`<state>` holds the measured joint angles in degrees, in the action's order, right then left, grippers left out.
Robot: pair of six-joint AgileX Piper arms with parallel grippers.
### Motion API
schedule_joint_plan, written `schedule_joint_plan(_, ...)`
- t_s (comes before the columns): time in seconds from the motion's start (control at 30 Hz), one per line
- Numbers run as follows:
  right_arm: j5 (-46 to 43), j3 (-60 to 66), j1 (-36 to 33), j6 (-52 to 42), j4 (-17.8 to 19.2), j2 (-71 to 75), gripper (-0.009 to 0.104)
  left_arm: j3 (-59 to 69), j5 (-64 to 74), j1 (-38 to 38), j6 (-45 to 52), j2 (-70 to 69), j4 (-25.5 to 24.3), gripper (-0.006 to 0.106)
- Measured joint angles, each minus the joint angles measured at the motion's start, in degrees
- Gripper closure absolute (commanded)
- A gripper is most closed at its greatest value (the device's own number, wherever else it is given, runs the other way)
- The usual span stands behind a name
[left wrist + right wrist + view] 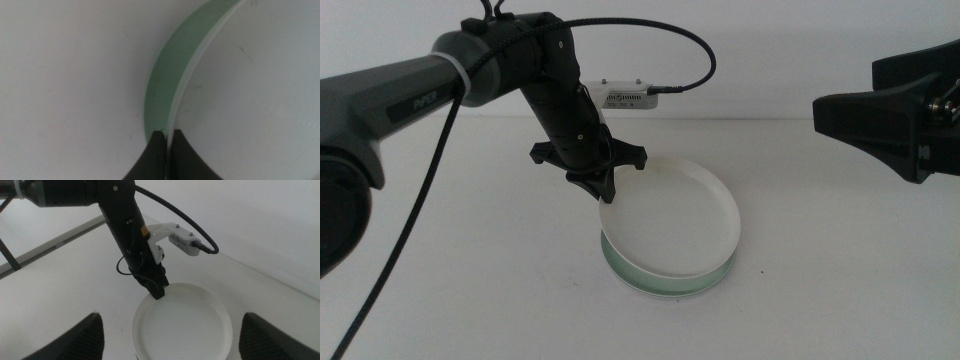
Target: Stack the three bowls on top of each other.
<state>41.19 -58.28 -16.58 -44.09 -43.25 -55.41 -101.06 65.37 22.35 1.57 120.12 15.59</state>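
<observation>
My left gripper [603,193] is shut on the far-left rim of the white bowl [670,215]. The white bowl is tilted: the gripped side is raised and the opposite side rests in the pale green bowl [660,283] under it. The left wrist view shows the jaws [167,136] pinching the white rim [250,100], with the green bowl [162,85] just beneath. The grey bowl is out of view. My right gripper [880,118] hangs open and empty above the table at the right. Its view [170,317] shows the white bowl [182,325] and the left gripper [159,291].
The bowls sit on a plain white table [470,260] near its middle. The left arm [420,90] reaches in from the left, trailing a black cable [700,50]. A white wall [770,40] stands behind the table.
</observation>
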Motion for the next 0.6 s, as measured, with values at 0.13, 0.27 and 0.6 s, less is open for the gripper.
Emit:
schedule_joint_plan(0.13,0.0,0.0,0.0,0.0,0.0,0.0,0.004,0.0,-0.5,0.0,-0.1,0.6,-0.1,0.102)
schedule_joint_plan(0.27,0.0,0.0,0.0,0.0,0.0,0.0,0.004,0.0,-0.8,0.0,-0.1,0.7,-0.7,0.094)
schedule_joint_plan(0.6,0.0,0.0,0.0,0.0,0.0,0.0,0.004,0.0,-0.7,0.0,-0.1,0.8,-2.3,0.033)
